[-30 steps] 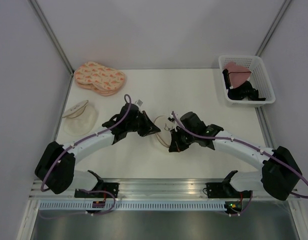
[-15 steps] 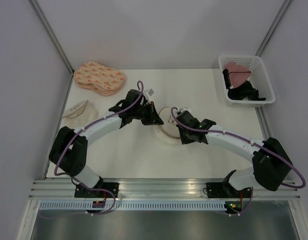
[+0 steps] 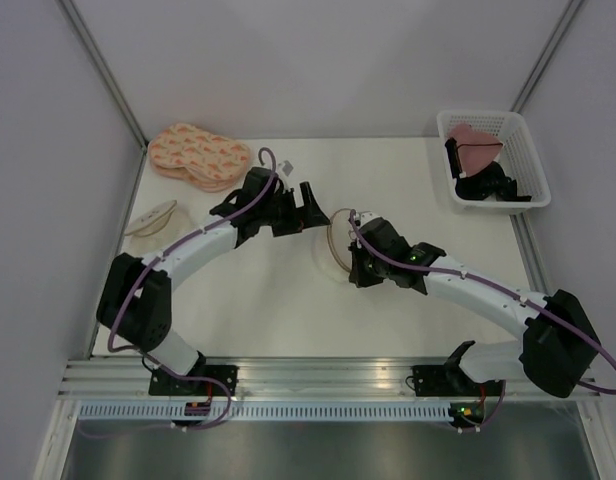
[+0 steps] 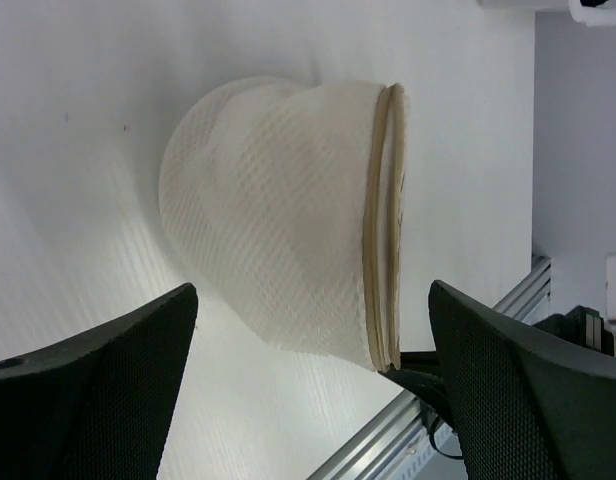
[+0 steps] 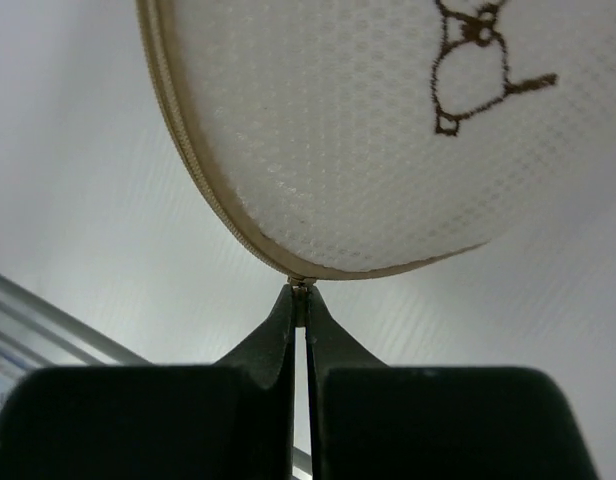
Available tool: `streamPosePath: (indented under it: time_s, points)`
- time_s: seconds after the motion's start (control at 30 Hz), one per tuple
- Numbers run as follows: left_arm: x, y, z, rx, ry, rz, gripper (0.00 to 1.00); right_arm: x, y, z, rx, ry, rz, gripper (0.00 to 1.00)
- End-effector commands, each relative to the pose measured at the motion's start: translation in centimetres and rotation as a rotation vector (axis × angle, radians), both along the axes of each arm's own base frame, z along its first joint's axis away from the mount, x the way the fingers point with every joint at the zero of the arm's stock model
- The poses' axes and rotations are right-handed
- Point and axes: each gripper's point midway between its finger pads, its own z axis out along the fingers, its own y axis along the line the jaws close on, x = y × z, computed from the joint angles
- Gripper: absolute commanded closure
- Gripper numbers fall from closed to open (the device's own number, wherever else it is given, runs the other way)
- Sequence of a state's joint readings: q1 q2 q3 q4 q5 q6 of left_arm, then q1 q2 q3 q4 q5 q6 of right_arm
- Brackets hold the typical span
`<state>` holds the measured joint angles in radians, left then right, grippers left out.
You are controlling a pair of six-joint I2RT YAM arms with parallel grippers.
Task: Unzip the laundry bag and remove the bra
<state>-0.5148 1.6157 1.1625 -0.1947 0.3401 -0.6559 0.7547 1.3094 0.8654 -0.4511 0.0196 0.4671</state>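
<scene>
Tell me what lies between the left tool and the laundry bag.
Only bare table. The left wrist view shows nothing else between the open left tool and the laundry bag.

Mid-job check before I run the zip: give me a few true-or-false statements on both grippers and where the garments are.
1. The right gripper has its fingers shut on the zip rim of the laundry bag. True.
2. The left gripper is clamped on the bag. False: its fingers are spread, with the bag ahead of them and untouched.
3. The bra lies out on the table. False: no white bra shows outside the bag, and the two tan rim halves lie together.
4. A pink garment is in the white basket. True.
5. The peach patterned pair is at the far right corner. False: it is at the far left.
</scene>
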Motion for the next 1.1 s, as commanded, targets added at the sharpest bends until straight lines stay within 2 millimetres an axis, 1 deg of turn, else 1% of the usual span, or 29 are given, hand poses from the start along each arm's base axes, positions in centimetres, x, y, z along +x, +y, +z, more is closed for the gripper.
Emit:
streamPosePath:
  time_s: [0.0,0.03,0.07,0.1,0.13,0.2,0.23,0.27,0.3,0.33,0.37,0.4,0.43,0.5,0.53,0.57,0.63,0.67,0.7,0.73,0.87,0.93,1.03,1.07]
  points:
    - [-2.9,1.7,0.3,-0.033,0.045,0.139,0.0,-1.4,3.1,1.6,0.17,0.019,0.135,1.0]
    - [-3.6,1.4,0.5,-0.07,0.062,0.147,0.01,-2.1,3.8,1.8,0.204,0.039,0.181,1.0]
    - [-4.9,0.9,1.1,-0.103,0.068,0.124,0.01,-2.3,4.1,1.9,0.22,0.041,0.203,1.0]
    - [-6.1,0.8,0.0,-0.112,0.116,0.127,0.0,-2.3,4.7,2.2,0.25,0.029,0.223,1.0]
    - [-6.9,-0.1,0.2,-0.131,0.113,0.101,0.0,-2.8,5.2,2.4,0.277,0.041,0.252,1.0]
    - [-7.9,-0.9,-0.1,-0.146,0.134,0.08,0.0,-2.7,5.6,2.6,0.296,0.032,0.269,1.0]
    - [-8.5,-1.8,-0.1,-0.149,0.135,0.053,0.0,-2.8,5.8,2.6,0.303,0.036,0.283,1.0]
    - [-8.5,-2.4,0.3,-0.16,0.13,0.035,0.0,-2.7,6.0,2.8,0.31,0.028,0.285,1.0]
    - [-8.7,-2.9,-0.4,-0.149,0.152,0.027,0.0,-2.7,6.0,2.8,0.309,0.03,0.285,0.99]
    - [-8.9,-3.5,-0.4,-0.151,0.152,0.01,0.0,-2.6,6.0,2.9,0.309,0.028,0.286,0.99]
    - [-8.7,-4.0,-0.2,-0.152,0.147,0.004,0.01,-2.6,6.1,2.9,0.309,0.027,0.288,1.0]
    - [-8.8,-4.2,-0.5,-0.146,0.152,-0.004,0.02,-2.6,6.1,3.1,0.312,0.024,0.289,0.99]
    - [-8.9,-4.5,-1.2,-0.134,0.164,-0.012,0.08,-2.5,6.1,3.2,0.311,0.019,0.286,1.0]
    - [-8.9,-4.9,-1.5,-0.129,0.165,-0.025,0.19,-2.4,5.9,3.2,0.302,0.016,0.28,0.99]
    - [-9.0,-4.9,-2.1,-0.119,0.175,-0.03,0.26,-2.4,5.8,3.2,0.3,0.016,0.279,0.99]
    - [-9.1,-4.8,-2.5,-0.112,0.179,-0.028,0.41,-2.4,5.8,3.3,0.3,0.014,0.278,1.0]
    - [-8.9,-4.5,-2.7,-0.102,0.171,-0.014,0.59,-2.5,5.6,3.4,0.297,0.01,0.279,1.0]
    - [-9.0,-4.3,-3.0,-0.095,0.173,-0.008,0.78,-2.6,5.6,3.5,0.296,0.009,0.276,1.0]
    - [-9.0,-4.2,-2.9,-0.096,0.166,-0.006,0.86,-2.6,5.4,3.5,0.295,0.008,0.274,1.0]
    - [-8.8,-4.0,-3.0,-0.089,0.163,0.006,0.98,-2.7,5.4,3.4,0.293,0.011,0.275,0.99]
    - [-8.1,-3.8,-2.9,-0.081,0.148,0.024,0.98,-3.5,5.2,2.8,0.29,0.045,0.286,1.0]
    - [-7.6,-3.6,-2.7,-0.083,0.138,0.03,0.98,-4.3,4.7,1.8,0.262,0.09,0.297,1.0]
    - [-6.8,-3.1,-2.1,-0.094,0.124,0.039,0.98,-5.3,3.0,-0.2,0.175,0.157,0.277,1.0]
    - [-6.6,-2.9,-1.9,-0.096,0.118,0.035,0.98,-5.5,1.9,-1.3,0.117,0.179,0.245,1.0]
